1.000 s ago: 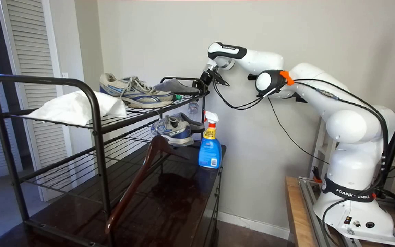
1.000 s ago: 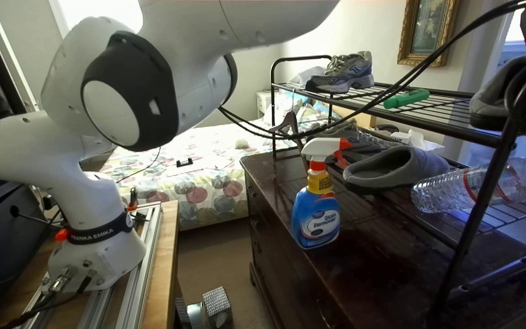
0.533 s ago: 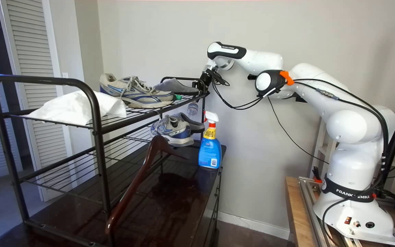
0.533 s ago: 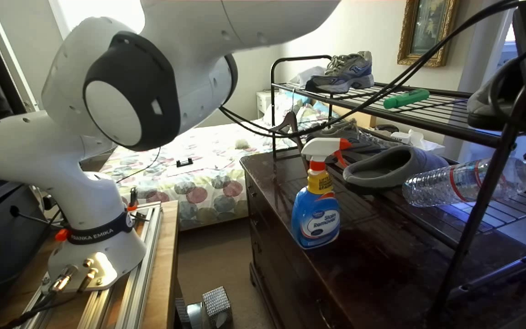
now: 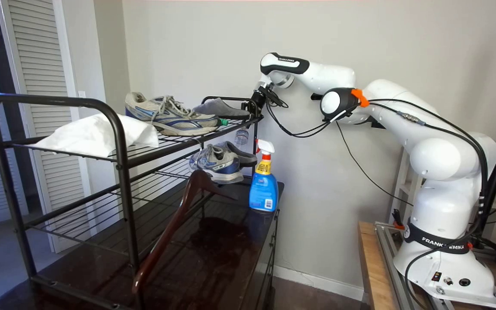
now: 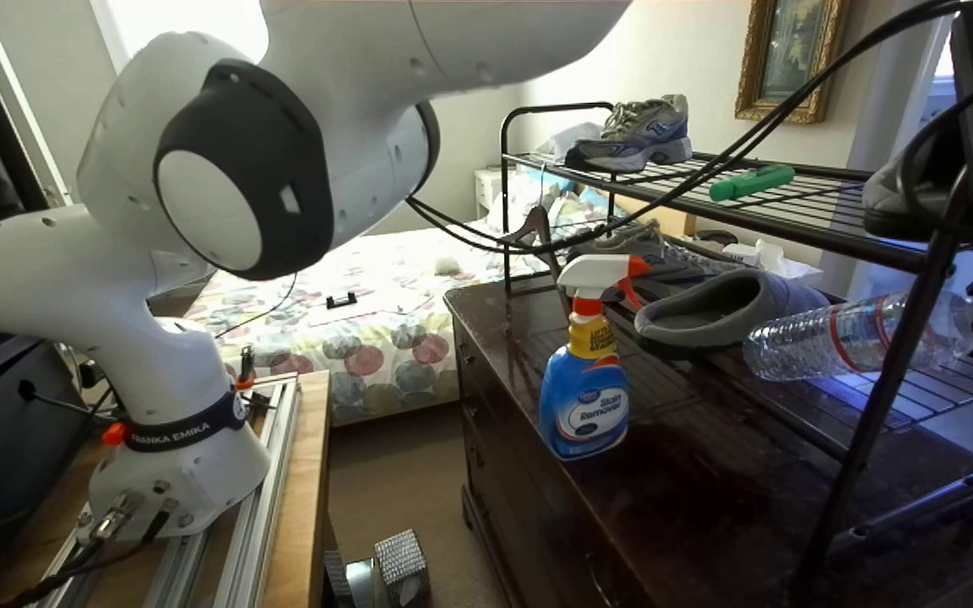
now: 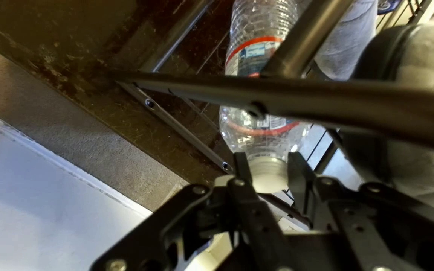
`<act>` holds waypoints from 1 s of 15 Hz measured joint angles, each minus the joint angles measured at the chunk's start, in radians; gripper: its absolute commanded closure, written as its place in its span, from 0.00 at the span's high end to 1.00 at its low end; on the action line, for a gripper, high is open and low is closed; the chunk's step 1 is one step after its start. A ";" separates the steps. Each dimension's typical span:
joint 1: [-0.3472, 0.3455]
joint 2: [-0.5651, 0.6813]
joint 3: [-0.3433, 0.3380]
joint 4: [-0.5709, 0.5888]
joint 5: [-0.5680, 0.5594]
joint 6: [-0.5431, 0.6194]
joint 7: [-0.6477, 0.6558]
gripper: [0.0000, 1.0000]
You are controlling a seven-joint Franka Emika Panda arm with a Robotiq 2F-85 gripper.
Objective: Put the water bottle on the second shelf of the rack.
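In exterior view, upper left blown out, bed (image 6: 368,312) brightly lit, dresser (image 6: 681,481) dimly lit. In wrist view, end effector (image 7: 268,167) and slipper (image 7: 424,62) slightly blurred.

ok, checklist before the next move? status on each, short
1. Grip: ok, gripper shut on the cap of the water bottle.
2. Bottle below the top tier: ok, in both exterior views.
3. Bottle upright: not ok, tipped well over.
4. Bottle resting on the second shelf: cannot tell.
5. Bottle clear of the grey slipper on that shelf: cannot tell, outlines meet in an exterior view.
6. Spray bottle apart from it: ok, upright on the dresser.
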 measured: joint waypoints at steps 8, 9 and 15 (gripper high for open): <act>-0.030 0.035 -0.002 0.000 0.019 0.016 0.180 0.08; -0.033 0.040 -0.002 0.000 0.020 0.021 0.201 0.08; -0.038 0.072 -0.002 0.000 0.032 0.043 0.304 0.08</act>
